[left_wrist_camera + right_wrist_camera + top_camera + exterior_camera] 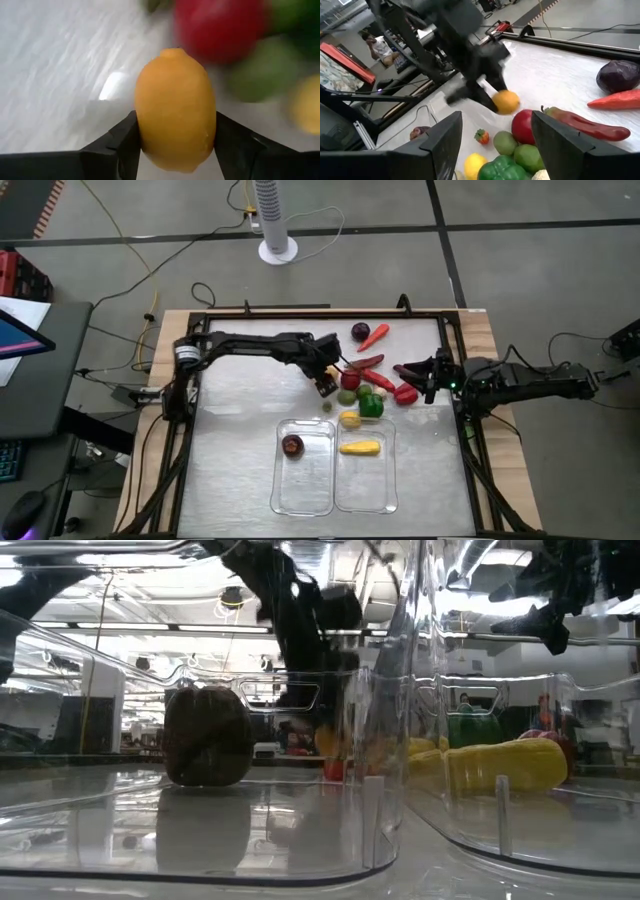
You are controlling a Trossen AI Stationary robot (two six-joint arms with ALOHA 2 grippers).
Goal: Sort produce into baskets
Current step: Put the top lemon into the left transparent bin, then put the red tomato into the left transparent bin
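Note:
My left gripper (325, 385) is shut on an orange-yellow lemon (175, 110), just left of the produce pile; it also shows in the right wrist view (506, 101). The pile holds a red apple (350, 380), green pieces (371, 405), red chillies (368, 362) and a yellow piece (350, 420). A purple round piece (360, 332) and a red-orange long one (378, 335) lie farther back. Two clear baskets stand near the front: the left one (305, 490) holds a dark round piece (292, 445), the right one (368, 490) holds corn (360, 448). My right gripper (420, 375) is open and empty, right of the pile. My left gripper pinches the lemon's two long sides (142, 135) between its two fingers, around the lemon's middle. The fingers (480, 95) come from above, slanting down. The lemon's pointed end faces away from the wrist. It looks lifted clear of the table.
The work area is a grey mat inside a black frame (205, 320). The dark piece (207, 735) and corn (500, 765) show through the basket walls in the low view. Bare mat lies left of the baskets (230, 450). Cables and a white fan base (278, 250) lie beyond the table.

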